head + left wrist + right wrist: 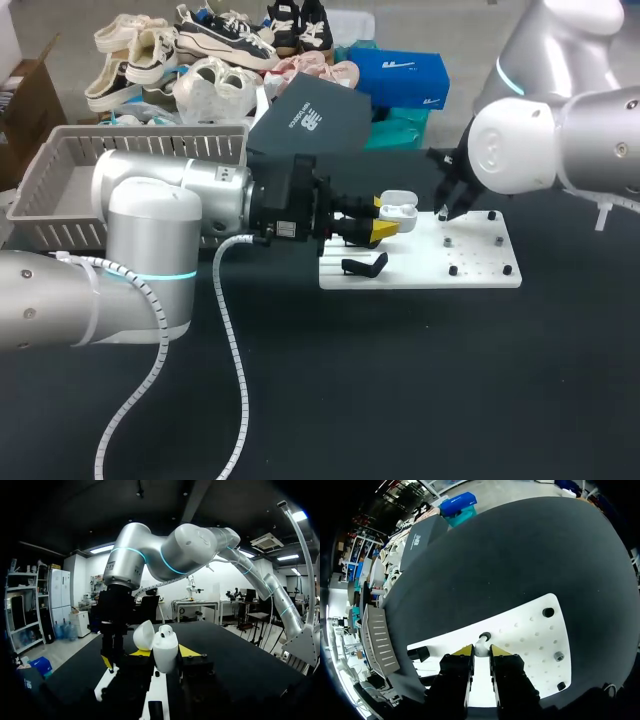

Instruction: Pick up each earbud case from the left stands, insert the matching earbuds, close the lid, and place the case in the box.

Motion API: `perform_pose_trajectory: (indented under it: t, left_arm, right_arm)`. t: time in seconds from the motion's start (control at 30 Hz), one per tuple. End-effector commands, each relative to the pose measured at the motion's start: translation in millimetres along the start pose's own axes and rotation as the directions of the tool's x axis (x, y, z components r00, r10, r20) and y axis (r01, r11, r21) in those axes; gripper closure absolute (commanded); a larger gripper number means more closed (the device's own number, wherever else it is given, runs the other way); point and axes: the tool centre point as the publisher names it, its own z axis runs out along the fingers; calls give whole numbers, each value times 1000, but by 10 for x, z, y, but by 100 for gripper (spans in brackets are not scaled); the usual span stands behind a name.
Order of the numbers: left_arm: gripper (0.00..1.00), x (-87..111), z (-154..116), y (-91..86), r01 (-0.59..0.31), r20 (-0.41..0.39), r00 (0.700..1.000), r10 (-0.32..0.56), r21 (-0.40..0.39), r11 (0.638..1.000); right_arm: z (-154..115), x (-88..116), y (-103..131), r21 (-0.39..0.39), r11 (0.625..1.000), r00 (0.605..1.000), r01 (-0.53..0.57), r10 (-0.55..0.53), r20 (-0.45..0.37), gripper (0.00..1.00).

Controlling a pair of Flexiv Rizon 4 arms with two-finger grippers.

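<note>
The left gripper (pixel 385 228) is closed on the white earbud case (pixel 398 211), which is clamped between the two yellow tips from both sides and kept upright. The case's lid (pixel 143 635) is seen standing open, tipped back to one side of the body. Just under and ahead of this gripper lies a white board (pixel 470 265), and a black stand (pixel 365 266) is set on the board just beside and below the fingers. The right gripper (pixel 481 651) is pointed down at the same board, ahead of the left gripper and near the held case without touching it. Its fingers are drawn narrow, and a small white earbud (pixel 480 647) is pinched between the tips, just in front of a short black holder on the board. A grey crate (pixel 50 175) is placed well behind the left gripper, alongside its arm.
</note>
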Motion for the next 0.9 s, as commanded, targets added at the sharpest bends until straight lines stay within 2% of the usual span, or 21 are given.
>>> perform_pose_trajectory:
  t: [0.03,0.33,0.57,0.77,0.9]
  left_arm:
    - [100,6,2,15,-1,1,1000,1,2,1000]
    - [100,6,2,15,-1,1,1000,1,2,1000]
    - [100,6,2,15,-1,1,1000,1,2,1000]
    - [100,6,2,15,-1,1,1000,1,2,1000]
    - [100,6,2,15,-1,1,1000,1,2,1000]
  right_arm:
    - [11,-19,9,3,1000,1000,2,-2,-2,100]
    - [-139,4,2,-10,1000,1000,1,0,8,100]
    - [-407,43,-34,-33,999,1000,-12,12,21,100]
    - [-856,101,-76,-65,998,998,-6,10,63,100]
    - [-1246,163,-75,-69,997,994,18,-11,111,100]
